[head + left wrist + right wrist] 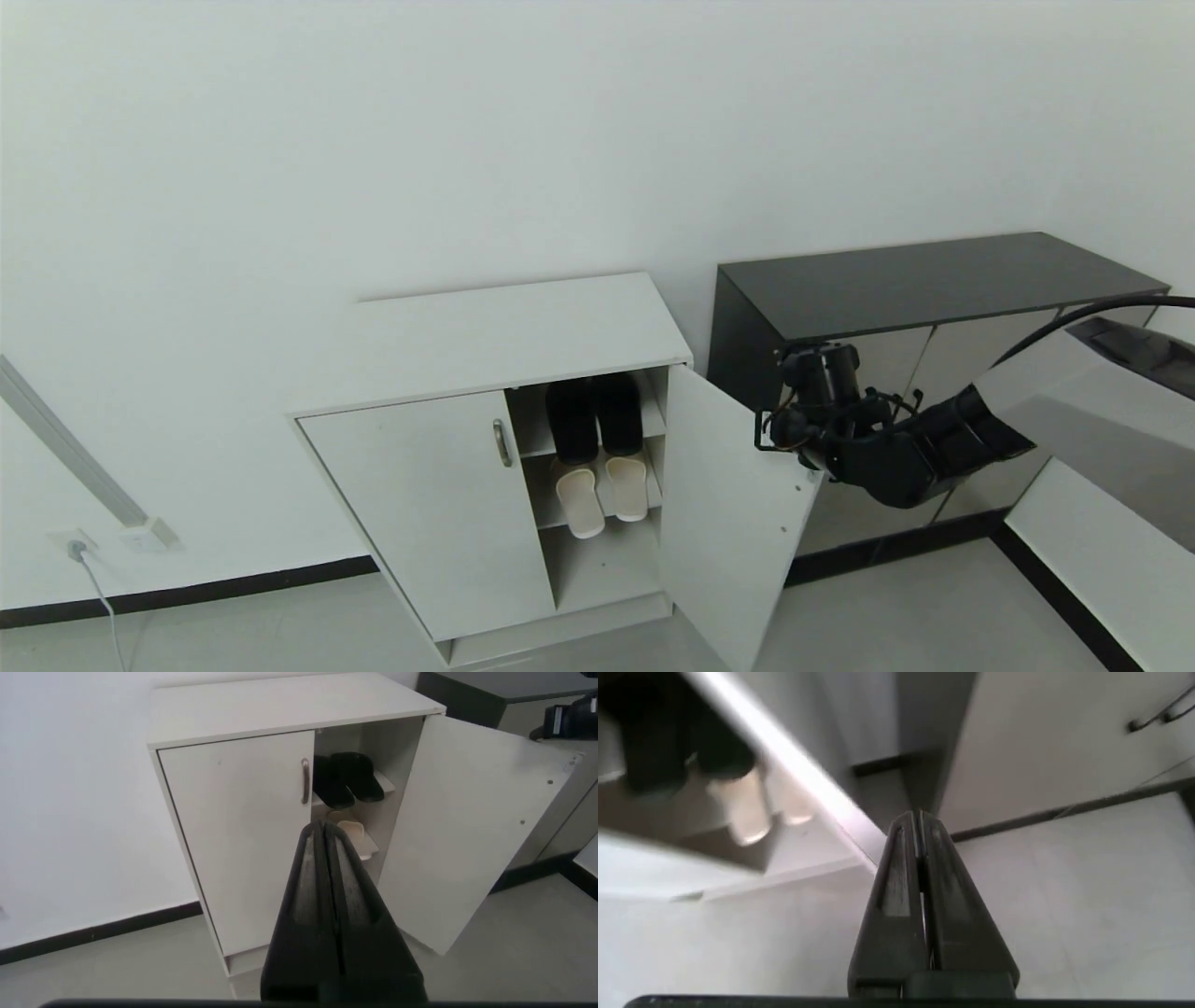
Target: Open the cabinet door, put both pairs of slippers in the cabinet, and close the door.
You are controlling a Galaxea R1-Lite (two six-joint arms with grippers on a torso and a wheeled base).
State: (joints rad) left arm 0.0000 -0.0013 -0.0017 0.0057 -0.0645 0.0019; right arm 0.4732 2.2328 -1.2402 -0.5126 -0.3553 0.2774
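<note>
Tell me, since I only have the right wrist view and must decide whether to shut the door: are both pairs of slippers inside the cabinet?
Observer: Yes. The head view shows the black slippers on the upper shelf and the white slippers on the shelf below, in the right half of the cabinet.
Operator: Is the other door shut?
Observer: The left door lies flush, with its handle at the inner edge. Only the right door stands open.
Operator: Where is the other arm?
Observer: The left gripper, fingers shut, is out in front of the cabinet, apart from both doors.
</note>
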